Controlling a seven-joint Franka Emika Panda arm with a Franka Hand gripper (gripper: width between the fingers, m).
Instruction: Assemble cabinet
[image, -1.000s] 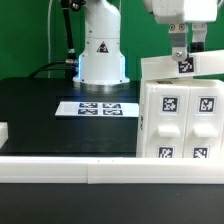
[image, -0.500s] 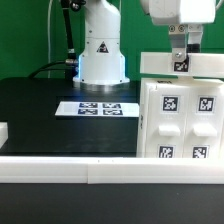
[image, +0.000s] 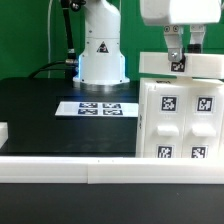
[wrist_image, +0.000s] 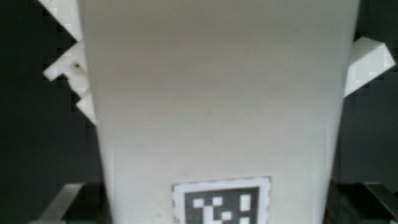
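In the exterior view, the gripper (image: 183, 58) is hanging at the far right of the scene, its fingers clamping a flat white panel (image: 205, 66) from both sides near the panel's tag (image: 181, 65). The panel is lying level, right over the top of the cabinet (image: 180, 125), which is standing on the black table (image: 40, 110) at the right and showing two tagged drawer fronts toward the camera. The marker board (image: 98, 107) is lying to its left, near the robot base (image: 100, 50).

In the wrist view, the white panel (wrist_image: 214, 100) is filling the picture, with dark fingers (wrist_image: 63, 200) flanking it beside its tag (wrist_image: 222, 205).
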